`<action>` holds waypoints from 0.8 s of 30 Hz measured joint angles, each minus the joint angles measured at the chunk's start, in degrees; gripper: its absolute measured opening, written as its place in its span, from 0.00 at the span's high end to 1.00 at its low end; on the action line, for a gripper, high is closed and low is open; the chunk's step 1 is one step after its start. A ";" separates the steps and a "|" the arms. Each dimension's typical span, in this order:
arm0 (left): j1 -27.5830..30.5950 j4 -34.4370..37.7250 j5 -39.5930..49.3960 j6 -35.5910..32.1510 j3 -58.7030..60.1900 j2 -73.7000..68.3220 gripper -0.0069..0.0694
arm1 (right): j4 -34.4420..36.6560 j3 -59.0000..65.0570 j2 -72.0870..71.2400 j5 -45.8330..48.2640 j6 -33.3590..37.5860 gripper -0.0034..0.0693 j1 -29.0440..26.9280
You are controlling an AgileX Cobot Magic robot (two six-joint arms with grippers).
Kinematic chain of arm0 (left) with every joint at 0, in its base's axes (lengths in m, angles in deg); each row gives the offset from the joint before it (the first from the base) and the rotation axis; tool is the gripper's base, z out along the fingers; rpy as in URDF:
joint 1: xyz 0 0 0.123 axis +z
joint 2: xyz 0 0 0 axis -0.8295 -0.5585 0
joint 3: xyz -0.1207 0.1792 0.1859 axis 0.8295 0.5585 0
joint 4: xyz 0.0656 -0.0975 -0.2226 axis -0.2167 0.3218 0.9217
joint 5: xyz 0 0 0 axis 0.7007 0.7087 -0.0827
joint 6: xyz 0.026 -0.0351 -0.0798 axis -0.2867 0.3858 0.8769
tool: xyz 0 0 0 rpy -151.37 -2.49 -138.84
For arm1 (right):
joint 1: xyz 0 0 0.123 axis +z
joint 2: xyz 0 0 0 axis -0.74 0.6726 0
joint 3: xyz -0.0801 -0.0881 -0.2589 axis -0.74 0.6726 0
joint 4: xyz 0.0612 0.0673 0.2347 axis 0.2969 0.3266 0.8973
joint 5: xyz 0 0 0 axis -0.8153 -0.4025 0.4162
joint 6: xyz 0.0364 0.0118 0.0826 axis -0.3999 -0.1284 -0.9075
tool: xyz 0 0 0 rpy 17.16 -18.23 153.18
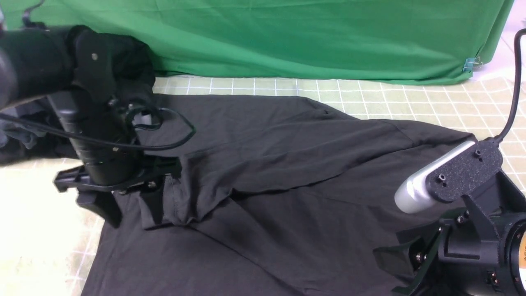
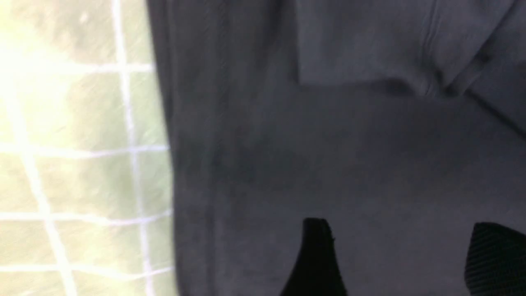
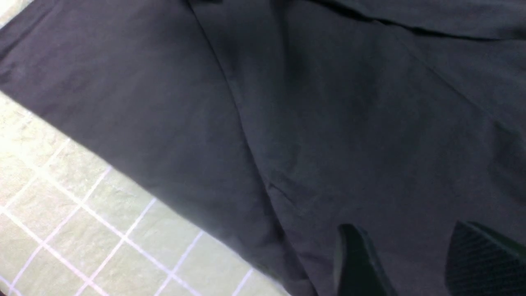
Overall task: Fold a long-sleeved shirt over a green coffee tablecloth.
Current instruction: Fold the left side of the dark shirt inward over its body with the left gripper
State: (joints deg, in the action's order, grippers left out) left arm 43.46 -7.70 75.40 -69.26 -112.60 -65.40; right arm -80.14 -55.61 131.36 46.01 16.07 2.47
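The left gripper (image 1: 125,207) hangs at the lower left of the front view, its jaws spread wide with nothing between them; in the left wrist view its two dark fingers (image 2: 316,259) stand apart over bare grey fabric. Just beside it lies the hemmed end of a sleeve (image 1: 176,201), folded across the body of the long-sleeved shirt (image 1: 296,172); whether gripper and sleeve touch I cannot tell.

The right gripper (image 3: 417,267) sits in the lower right corner of the front view, jaws apart and holding nothing, over the shirt near its edge; the right wrist view shows only fabric between its fingers.

The shirt is charcoal grey and creased; it lies spread across the centre of the front view, flat on the green coffee tablecloth (image 1: 411,98). That pale gridded cloth shows at the upper right, along the right edge and at the lower left of the frame. Beyond it, a plain emerald cloth (image 1: 287,37) fills the top of the frame.
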 joint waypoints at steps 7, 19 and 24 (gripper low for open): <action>0.05 -5.59 -11.20 3.28 0.30 0.72 0.30 | -0.06 0.00 0.00 -0.21 -0.07 0.54 0.00; 0.05 -5.82 -18.07 4.00 0.46 -10.83 0.30 | -0.06 0.00 0.00 -0.16 -0.07 0.54 0.00; 0.05 -5.34 -18.78 3.60 0.46 -12.08 0.54 | -0.06 0.00 0.00 0.14 -0.07 0.54 0.00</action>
State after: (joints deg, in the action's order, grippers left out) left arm 43.51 -13.04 56.62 -65.66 -112.14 -77.48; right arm -80.20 -55.61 131.36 46.14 16.01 2.47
